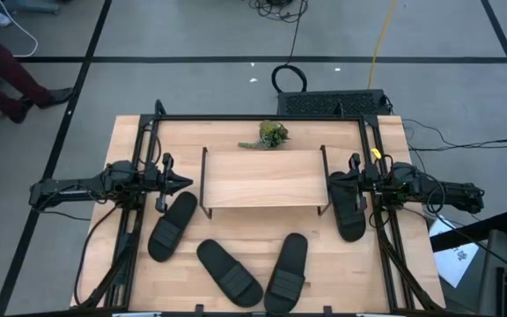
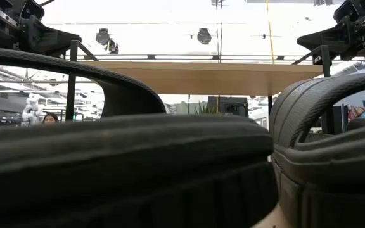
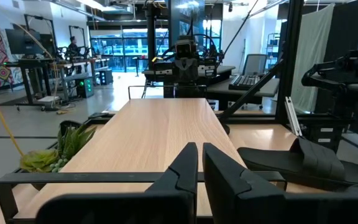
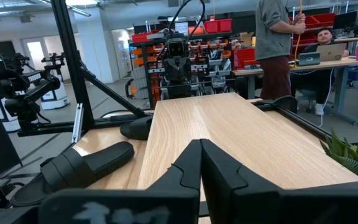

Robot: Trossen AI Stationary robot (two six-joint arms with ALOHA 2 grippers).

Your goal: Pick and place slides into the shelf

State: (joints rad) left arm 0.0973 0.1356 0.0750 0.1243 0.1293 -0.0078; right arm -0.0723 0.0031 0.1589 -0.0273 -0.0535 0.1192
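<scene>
We count four slides, all on table, none in shelf point(image 1: 262, 179) yet. Nearest slide point(image 1: 172, 225) lies just below-right of left pincer point(image 1: 186, 183), long axis diagonal, heel toward shelf's left end; left arm nearer. Left pincer nearly shut, holding nothing. Fourth slide point(image 1: 347, 204) sits beside shelf's right end, under right pincer point(image 1: 337, 180), which is shut and empty. We get layout from high view only; low view blocked by slide straps, shelf board above.
</scene>
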